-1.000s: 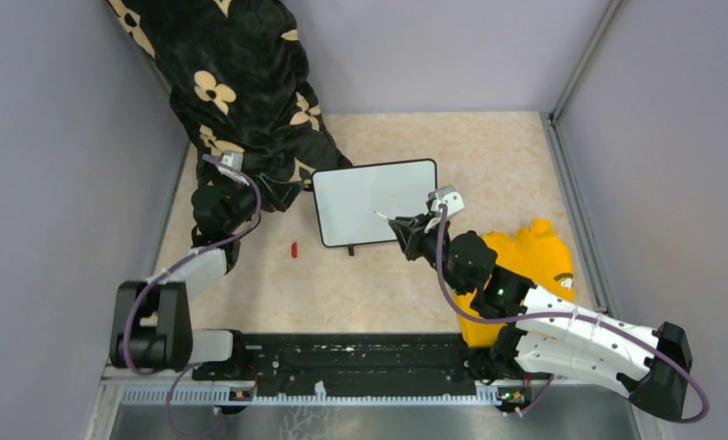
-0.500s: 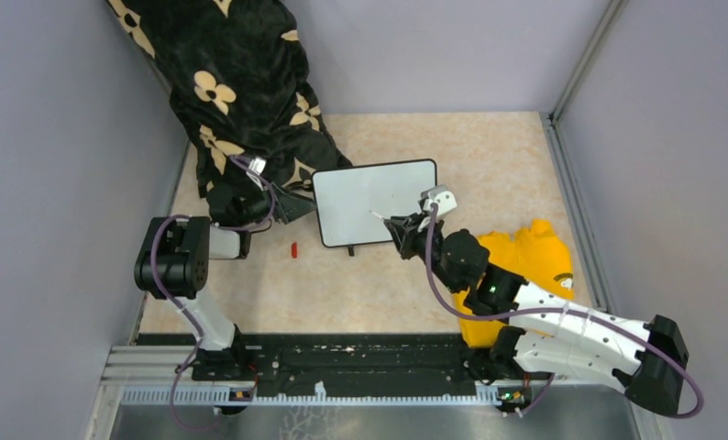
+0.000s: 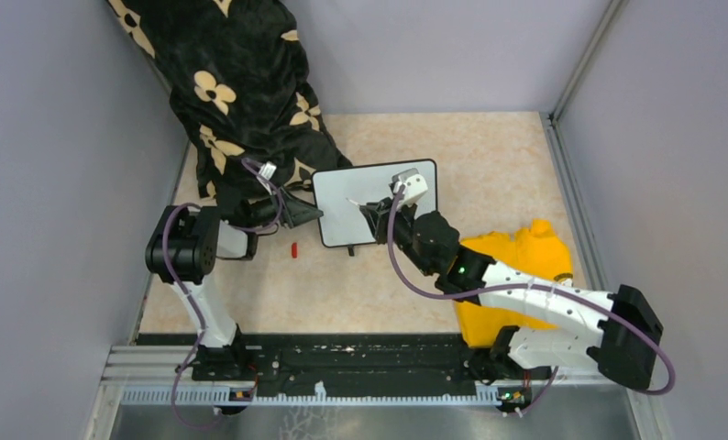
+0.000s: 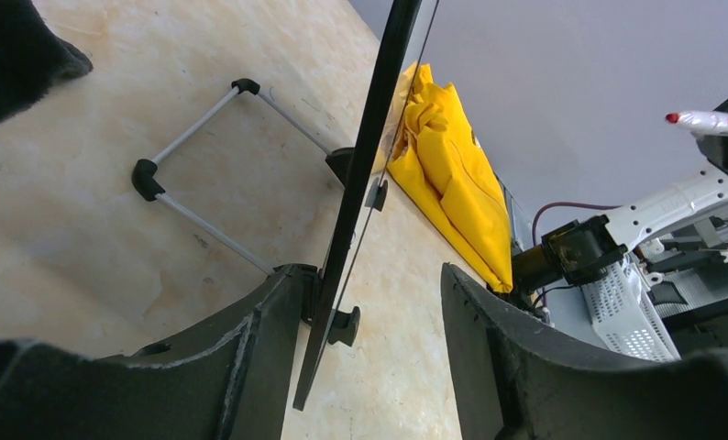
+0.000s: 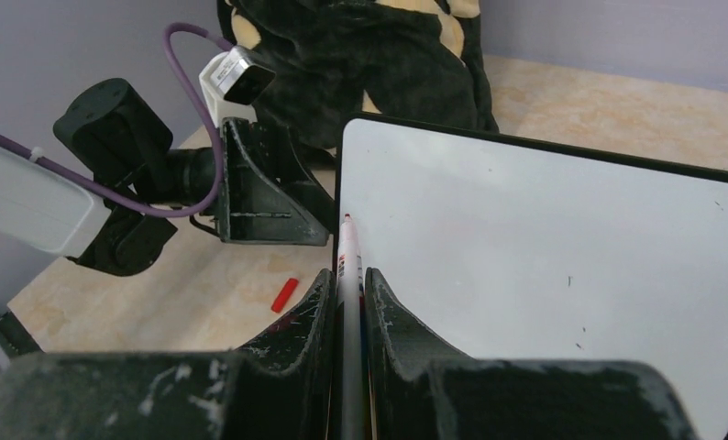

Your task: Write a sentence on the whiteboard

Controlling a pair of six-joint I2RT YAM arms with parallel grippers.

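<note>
While your right end effector (image 5: 348, 275) grips the marker (image 5: 345, 240), tip still in the air in front of the left margin of the whiteboard (image 5: 544, 229), your left end effector (image 4: 368, 275) straddles that edge, jaws apart.

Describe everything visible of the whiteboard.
The whiteboard is glossy white, with a thin black frame and rounded corners, its face blank but for specks. It stands tilted on a wire stand on the table. The left tool straddles its left edge, open; the marker in the right tool points near that edge, not yet touching the board.
</note>
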